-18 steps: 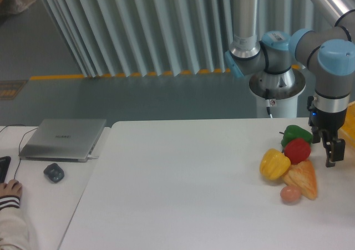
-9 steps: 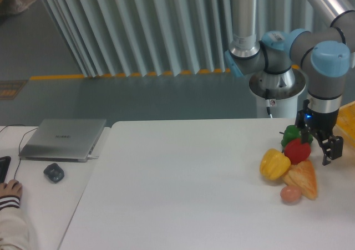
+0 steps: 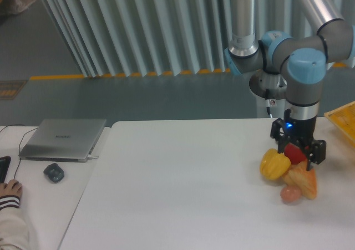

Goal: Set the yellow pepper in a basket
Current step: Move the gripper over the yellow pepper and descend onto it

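The yellow pepper (image 3: 274,164) lies on the white table (image 3: 183,183) at the right, glossy and lobed. My gripper (image 3: 299,151) hangs just to its right, pointing down, open, with its fingers either side of the red pepper (image 3: 297,155), which it partly hides. The left finger (image 3: 280,146) is at the yellow pepper's upper right side in the picture; I cannot tell how far it is from the pepper, or whether it touches. A corner of the yellow-orange basket (image 3: 341,118) shows at the right edge, apart from the gripper.
A pale orange wedge (image 3: 304,181) and a small brownish ball (image 3: 289,194) lie against the peppers. At the left are a laptop (image 3: 64,138), a mouse (image 3: 54,172) and a person's hand (image 3: 9,189). The robot base (image 3: 275,86) stands behind the table.
The gripper has swung left from beside the basket to over the red pepper, turning as it went. The green pepper is now hidden behind it. More of the basket corner shows.
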Robot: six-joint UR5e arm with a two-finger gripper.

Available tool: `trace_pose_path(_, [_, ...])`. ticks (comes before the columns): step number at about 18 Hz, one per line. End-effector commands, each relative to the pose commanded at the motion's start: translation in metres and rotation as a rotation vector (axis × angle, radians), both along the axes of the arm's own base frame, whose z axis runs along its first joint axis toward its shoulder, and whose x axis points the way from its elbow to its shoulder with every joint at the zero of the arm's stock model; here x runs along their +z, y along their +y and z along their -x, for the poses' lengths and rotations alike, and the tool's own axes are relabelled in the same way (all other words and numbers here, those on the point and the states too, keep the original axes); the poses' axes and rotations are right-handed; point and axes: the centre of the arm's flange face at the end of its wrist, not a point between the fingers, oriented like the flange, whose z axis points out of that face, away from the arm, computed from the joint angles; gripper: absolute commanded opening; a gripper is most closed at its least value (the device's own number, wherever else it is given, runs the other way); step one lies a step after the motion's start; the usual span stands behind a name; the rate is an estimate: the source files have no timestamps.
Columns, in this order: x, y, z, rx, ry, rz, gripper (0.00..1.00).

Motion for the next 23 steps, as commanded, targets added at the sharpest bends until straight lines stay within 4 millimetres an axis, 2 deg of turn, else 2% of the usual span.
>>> trace_pose_path(4, [-0.001,0.005,-0.009,-0.005,0.015,0.013,1.0])
trace_pose_path(6, [-0.003,0.013,-0.023,-0.084,0.023,0.025,1.0])
trace_pose_path(8, [-0.011,0.015,-0.032,-0.16,0.065,0.085,1.0])
trace_pose_path(13, [-0.025,0.024,-0.048,-0.2,0.078,0.133,1.0])
trace_pose_path(17, [-0.035,0.015,-0.049,-0.256,0.067,0.164,1.0])
trace_pose_path(19, [-0.04,0.003,-0.048,-0.263,0.057,0.262,1.0])
trace_pose_path(20, [-0.036,-0.003,-0.044,-0.28,0.07,0.316,1.0])
trace_pose_path(23, [-0.025,-0.005,-0.045,-0.282,0.071,0.29,1.0])
